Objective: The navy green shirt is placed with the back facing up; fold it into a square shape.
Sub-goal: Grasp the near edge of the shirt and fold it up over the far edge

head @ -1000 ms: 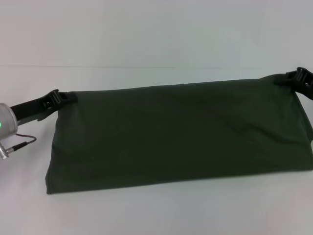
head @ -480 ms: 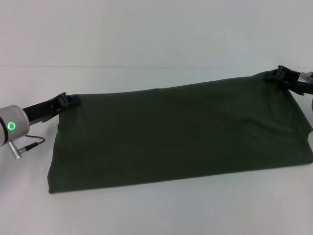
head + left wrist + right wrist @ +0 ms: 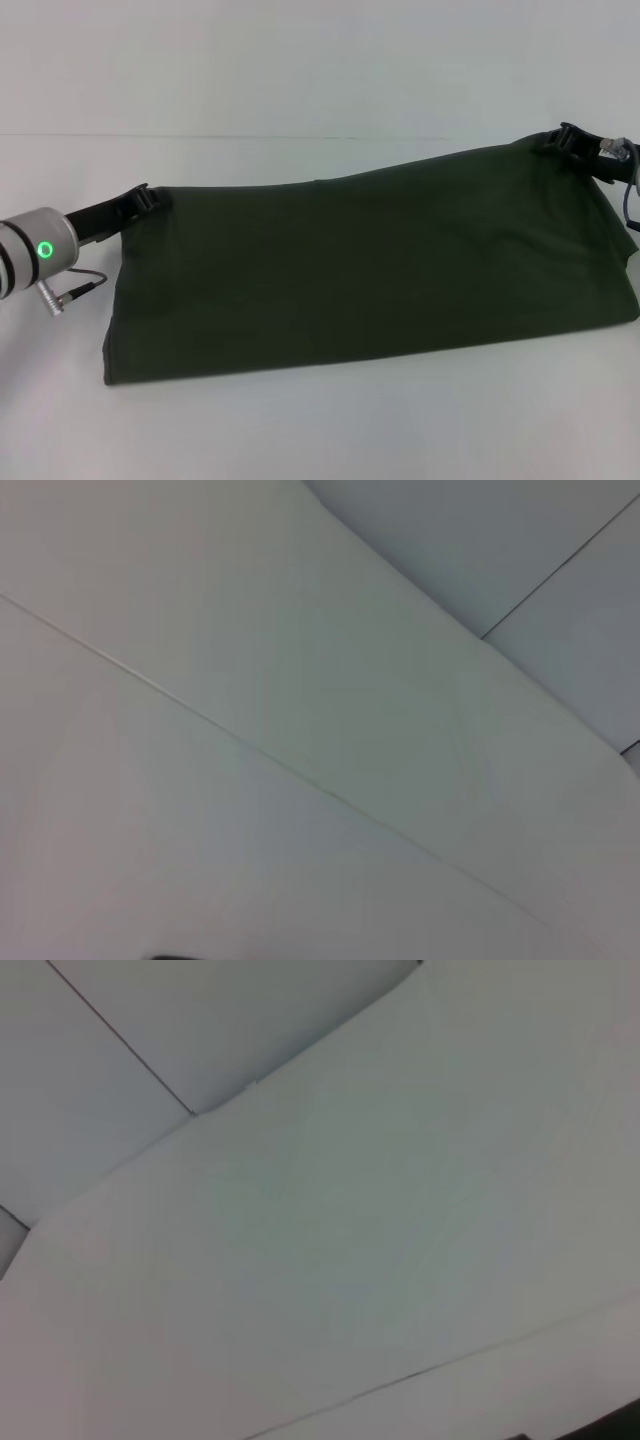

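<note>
Head view. Nearest the camera, the lower hem edge of the navy green shirt (image 3: 360, 265) rests on the white table (image 3: 320, 430). The cloth rises as one broad, plain panel to its upper edge, held up at both far corners. Left gripper (image 3: 148, 197) is clamped on the upper left corner; right gripper (image 3: 566, 140) is clamped on the upper right corner, which sits higher. Both wrist views show only pale table and wall surfaces.
</note>
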